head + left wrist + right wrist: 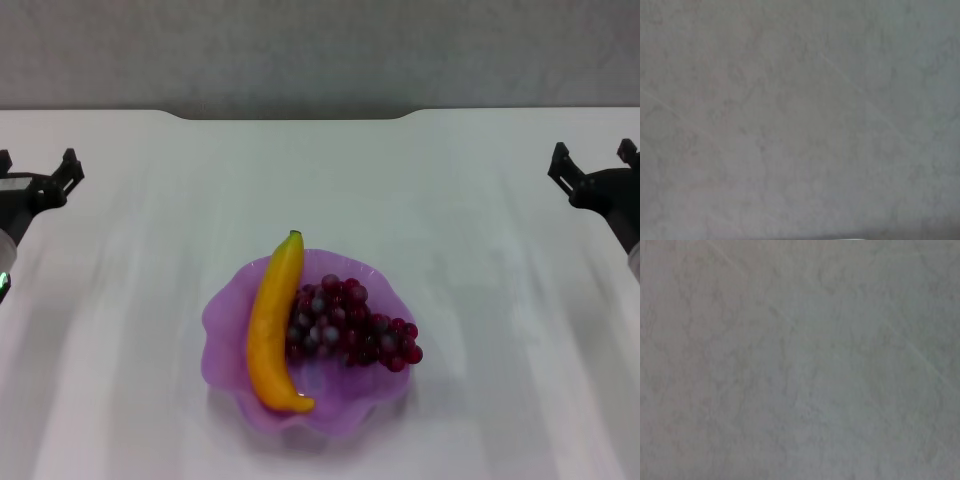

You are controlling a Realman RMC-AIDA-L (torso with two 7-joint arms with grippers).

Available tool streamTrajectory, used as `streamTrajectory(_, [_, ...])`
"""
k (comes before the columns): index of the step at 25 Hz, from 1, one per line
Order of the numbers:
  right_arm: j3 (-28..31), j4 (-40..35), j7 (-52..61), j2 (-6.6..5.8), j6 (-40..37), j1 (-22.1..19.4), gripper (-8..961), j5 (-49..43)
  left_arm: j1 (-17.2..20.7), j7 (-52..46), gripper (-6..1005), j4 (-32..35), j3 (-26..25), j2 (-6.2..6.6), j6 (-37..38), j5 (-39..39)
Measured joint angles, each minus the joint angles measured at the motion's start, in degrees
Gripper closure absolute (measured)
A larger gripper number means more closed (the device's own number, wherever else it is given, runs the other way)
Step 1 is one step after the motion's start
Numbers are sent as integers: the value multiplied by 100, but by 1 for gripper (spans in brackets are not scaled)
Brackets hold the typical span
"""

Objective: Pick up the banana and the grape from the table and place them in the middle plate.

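The banana (272,328) lies in the purple middle plate (222,318), along its left side, stem tip towards the far edge. The grape bunch (350,325) lies in the plate beside it on the right, its tapered end over the right rim. The plate stands on the white table (480,260), near the front centre. My left gripper (38,168) is open and empty at the far left edge, well away from the plate. My right gripper (593,160) is open and empty at the far right edge. Both wrist views show only a plain grey surface.
The table's dark notched far edge (300,113) runs across the back, with a grey wall behind it.
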Motion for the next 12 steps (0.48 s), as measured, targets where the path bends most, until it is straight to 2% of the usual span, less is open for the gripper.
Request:
streamTrajectory(6, [6,208,0,10,292,201,71,6,-93,103,106,-135,-121,-81,0,-4])
streamTrajectory(12, [6,322,0,14,362,302,71,6,-137,124,106,-168,-126,-91,-5,-4])
